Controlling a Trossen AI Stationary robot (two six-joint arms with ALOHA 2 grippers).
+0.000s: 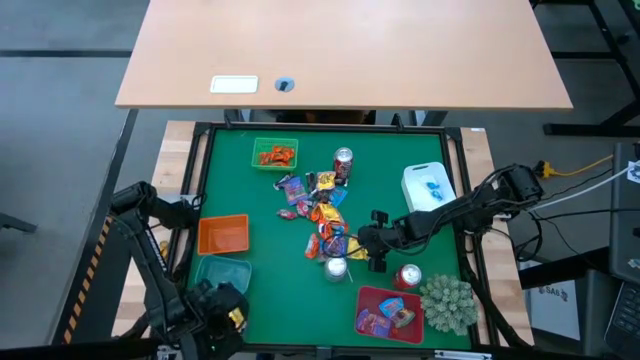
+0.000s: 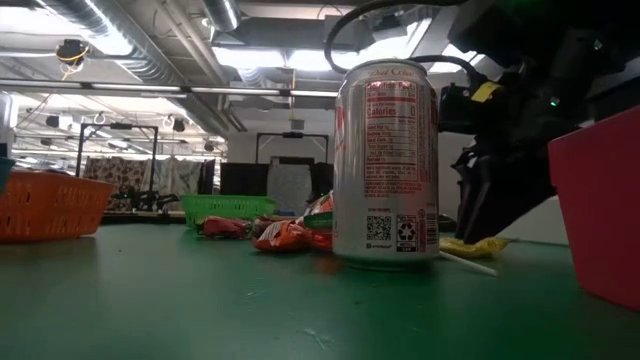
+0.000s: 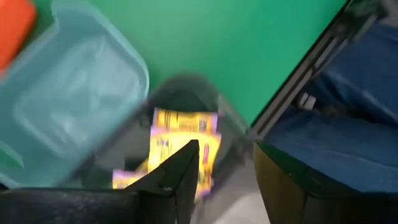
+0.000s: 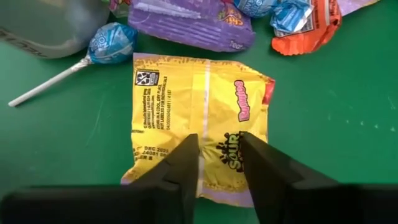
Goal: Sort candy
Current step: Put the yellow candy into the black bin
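Yellow is what catches the eye: a yellow packet (image 4: pixel 202 130) lies flat on the green surface (image 1: pixel 260 215), and the right gripper (image 4: pixel 219 165) stands over it, its fingers (image 4: pixel 185 165) narrowed to either side of the packet's middle seam. They look to be pinching the wrapper, though I cannot tell if it is truly gripped. Just beside it lie a blue lollipop (image 4: pixel 112 42), a purple packet (image 4: pixel 193 25) and an orange wrapper (image 4: pixel 311 28). That spot sits at the near edge of the candy (image 1: pixel 318 215) heaped mid-surface, close to a can (image 1: pixel 335 267).

Off at the near left corner, the left gripper (image 3: pixel 225 171) hangs above a dark tub (image 3: pixel 180 102) next to the teal tub (image 3: pixel 74 93). Its fingers stand apart and hold nothing; another yellow packet (image 3: pixel 177 146) lies in the dark tub below them.

Some candy already rests in the green tray (image 1: pixel 275 154), the white tub (image 1: pixel 428 187) and the red tray (image 1: pixel 388 313).
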